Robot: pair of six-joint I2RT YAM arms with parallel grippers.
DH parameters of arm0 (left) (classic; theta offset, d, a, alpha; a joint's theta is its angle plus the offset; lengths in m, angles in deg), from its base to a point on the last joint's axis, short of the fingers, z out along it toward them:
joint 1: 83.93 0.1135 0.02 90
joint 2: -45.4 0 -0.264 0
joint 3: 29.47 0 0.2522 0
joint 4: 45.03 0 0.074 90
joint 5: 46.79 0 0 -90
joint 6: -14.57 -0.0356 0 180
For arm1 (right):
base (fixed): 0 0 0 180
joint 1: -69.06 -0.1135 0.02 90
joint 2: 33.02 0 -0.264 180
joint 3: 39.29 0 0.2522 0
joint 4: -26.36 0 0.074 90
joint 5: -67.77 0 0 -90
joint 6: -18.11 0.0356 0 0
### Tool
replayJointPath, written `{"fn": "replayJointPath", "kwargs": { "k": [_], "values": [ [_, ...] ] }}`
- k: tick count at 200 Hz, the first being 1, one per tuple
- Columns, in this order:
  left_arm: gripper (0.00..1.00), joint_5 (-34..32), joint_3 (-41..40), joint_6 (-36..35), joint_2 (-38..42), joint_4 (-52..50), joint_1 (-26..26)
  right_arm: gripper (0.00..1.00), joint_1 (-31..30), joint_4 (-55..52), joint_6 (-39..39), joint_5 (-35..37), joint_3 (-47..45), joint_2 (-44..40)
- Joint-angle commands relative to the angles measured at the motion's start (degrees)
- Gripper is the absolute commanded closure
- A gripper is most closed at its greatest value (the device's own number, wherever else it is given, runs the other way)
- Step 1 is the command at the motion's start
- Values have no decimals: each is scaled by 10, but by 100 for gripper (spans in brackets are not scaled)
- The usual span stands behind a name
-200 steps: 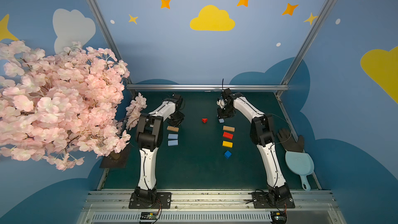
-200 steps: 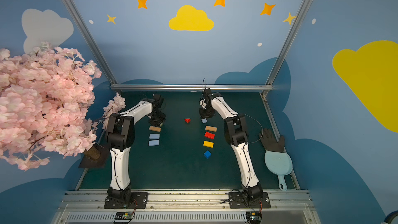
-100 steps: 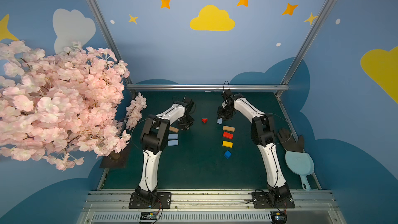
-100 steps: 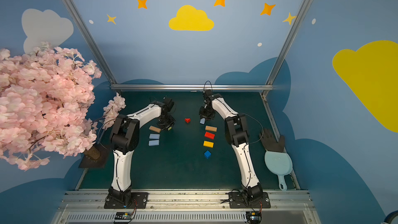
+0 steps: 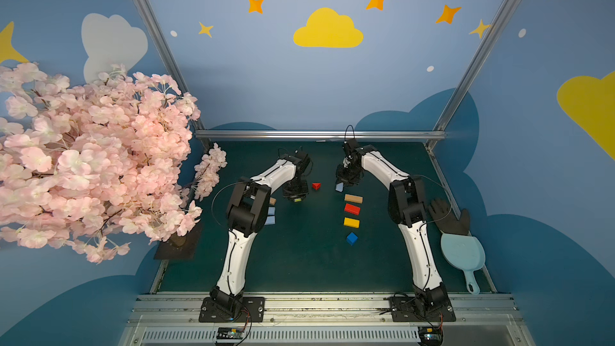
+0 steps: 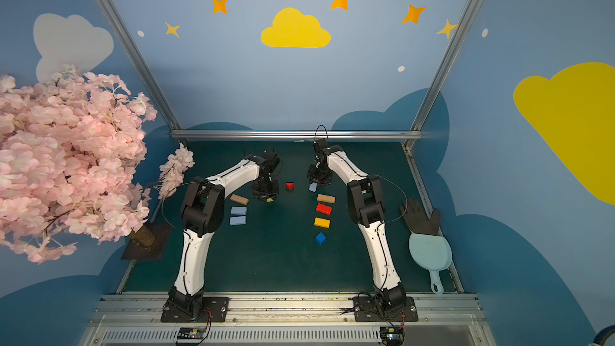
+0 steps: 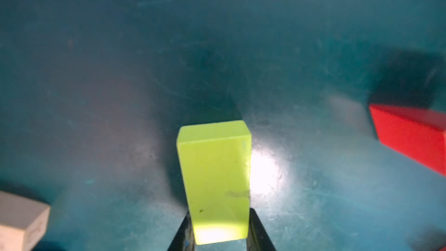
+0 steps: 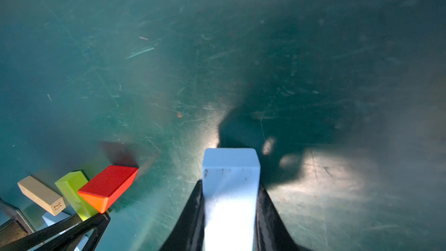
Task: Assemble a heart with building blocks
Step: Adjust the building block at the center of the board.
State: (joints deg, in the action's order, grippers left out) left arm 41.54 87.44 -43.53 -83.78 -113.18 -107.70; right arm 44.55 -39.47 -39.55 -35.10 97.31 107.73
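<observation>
Wrist views: my left gripper [image 7: 219, 213] pinches one lime bar [image 7: 214, 172], right gripper [image 8: 230, 184] one light-blue bar [image 8: 230, 208]; both top views: eight loose blocks [image 6: 322, 222]

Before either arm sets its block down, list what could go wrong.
The left gripper pinches the lime green wooden bar by one end, so it may pivot on touchdown. The red wooden triangle lies close by and could get knocked. The light blue wooden bar in the right gripper hangs near the tan wooden bar and might nudge it.
</observation>
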Motion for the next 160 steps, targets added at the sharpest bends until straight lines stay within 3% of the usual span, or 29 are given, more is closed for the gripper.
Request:
{"fn": "replayJointPath", "kwargs": {
  "k": [1, 42, 97, 105, 114, 119, 138, 160],
  "values": [
    [77, 1, -17, -54, -1, -29, 5, 100, 1, -11, -10, 11, -7, -27],
    [76, 18, -7, -41, -8, -22, 3, 100, 1, -12, -19, 10, -8, -30],
    [74, -40, -26, -119, 15, -34, 4, 100, 1, -10, -31, 14, -18, -39],
    [67, -42, -28, -122, 17, -37, 4, 100, 1, -9, -31, 13, -18, -39],
    [48, -37, -27, -124, 20, -40, 5, 100, 1, -7, -32, 10, -18, -39],
    [42, -34, -26, -123, 22, -42, 6, 100, 1, -7, -32, 10, -18, -39],
    [32, -29, -30, -107, 37, -41, 5, 100, 1, -6, -33, 7, -18, -38],
    [27, -29, -29, -89, 54, -37, 5, 100, 1, -5, -35, 7, -22, -41]
  ]
}}
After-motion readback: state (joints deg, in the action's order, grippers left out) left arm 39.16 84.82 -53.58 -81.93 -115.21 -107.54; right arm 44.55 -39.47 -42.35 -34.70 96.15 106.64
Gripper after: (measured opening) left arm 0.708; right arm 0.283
